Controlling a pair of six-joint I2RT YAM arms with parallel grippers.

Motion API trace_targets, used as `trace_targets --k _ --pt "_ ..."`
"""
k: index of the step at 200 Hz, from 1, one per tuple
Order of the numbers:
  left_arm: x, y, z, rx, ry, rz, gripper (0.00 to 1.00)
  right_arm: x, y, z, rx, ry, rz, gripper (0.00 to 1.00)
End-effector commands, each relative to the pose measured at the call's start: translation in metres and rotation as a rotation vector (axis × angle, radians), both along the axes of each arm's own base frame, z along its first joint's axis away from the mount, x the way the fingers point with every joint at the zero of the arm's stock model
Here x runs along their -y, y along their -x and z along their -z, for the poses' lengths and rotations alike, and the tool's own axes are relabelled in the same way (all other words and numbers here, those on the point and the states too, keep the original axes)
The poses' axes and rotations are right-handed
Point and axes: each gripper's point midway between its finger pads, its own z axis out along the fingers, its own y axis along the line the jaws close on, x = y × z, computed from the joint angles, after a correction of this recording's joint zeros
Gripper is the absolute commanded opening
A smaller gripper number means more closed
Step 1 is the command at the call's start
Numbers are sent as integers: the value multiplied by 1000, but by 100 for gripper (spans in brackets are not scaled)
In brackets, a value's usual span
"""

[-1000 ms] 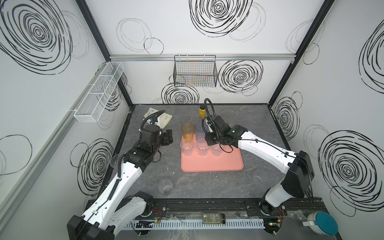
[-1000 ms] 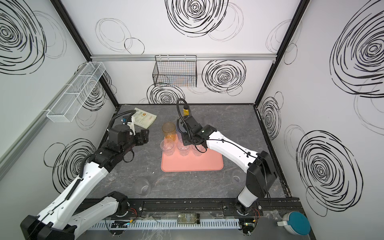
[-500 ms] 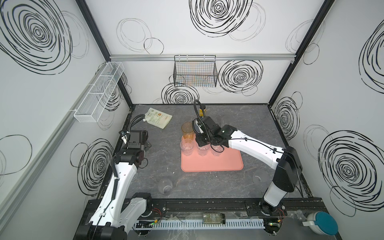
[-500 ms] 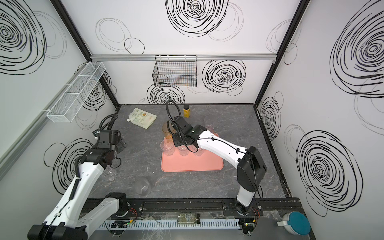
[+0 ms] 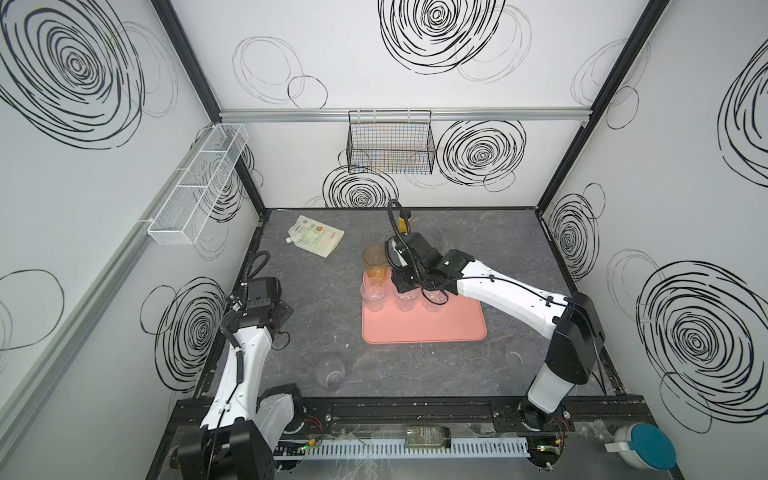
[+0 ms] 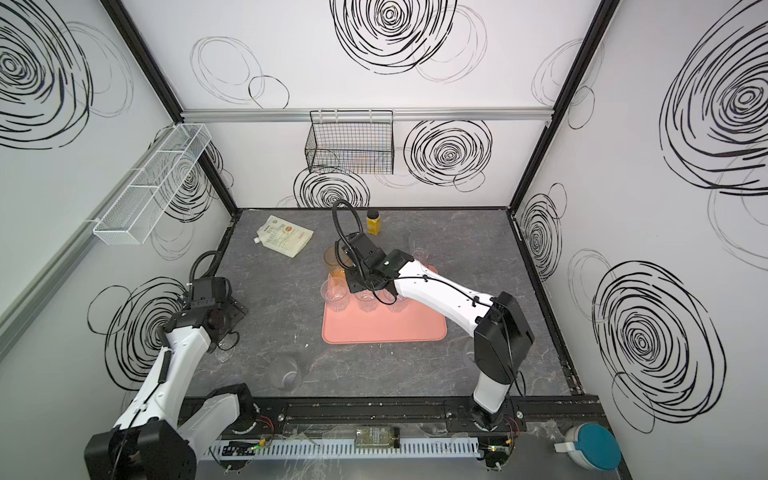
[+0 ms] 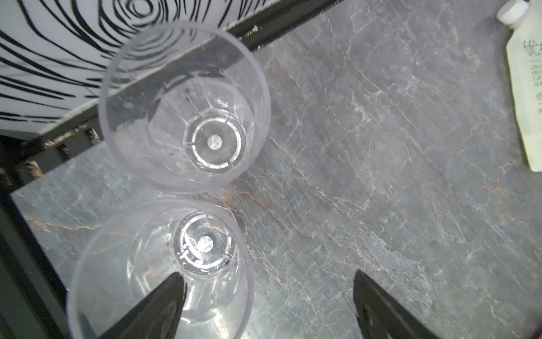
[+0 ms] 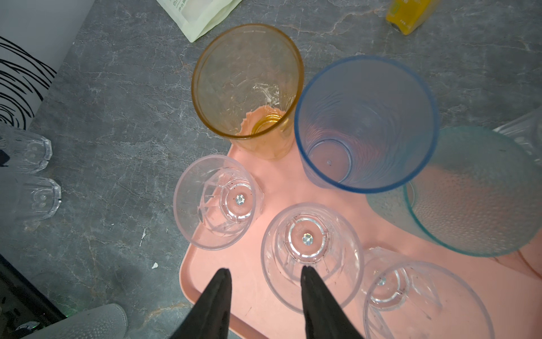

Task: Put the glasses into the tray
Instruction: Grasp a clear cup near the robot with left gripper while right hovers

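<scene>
My left gripper wide, empty, beside upright clear glasses at table edge; right gripper narrow over half-free tray.

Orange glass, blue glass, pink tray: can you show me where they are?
orange glass [image 8: 247,85], right wrist view, on its inner wall.
blue glass [image 8: 366,117], right wrist view, on its inner wall.
tray [image 5: 424,328], a top view, on its bare floor.
</scene>
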Motion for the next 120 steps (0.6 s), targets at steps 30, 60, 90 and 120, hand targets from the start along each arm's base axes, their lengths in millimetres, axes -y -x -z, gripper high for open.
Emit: trace_targets --k 30,60,90,120 --pt "6 -12 18 85 101 -38 84 4 3 -6 17 -6 24 44" --pt "8 -10 33 92 166 -73 72 9 4 -6 22 6 37 44" --pt "12 -15 32 114 182 -46 62 11 2 -9 36 4 46 44" --pt "18 -15 33 130 204 -33 45 7 3 -8 33 -12 44 44"
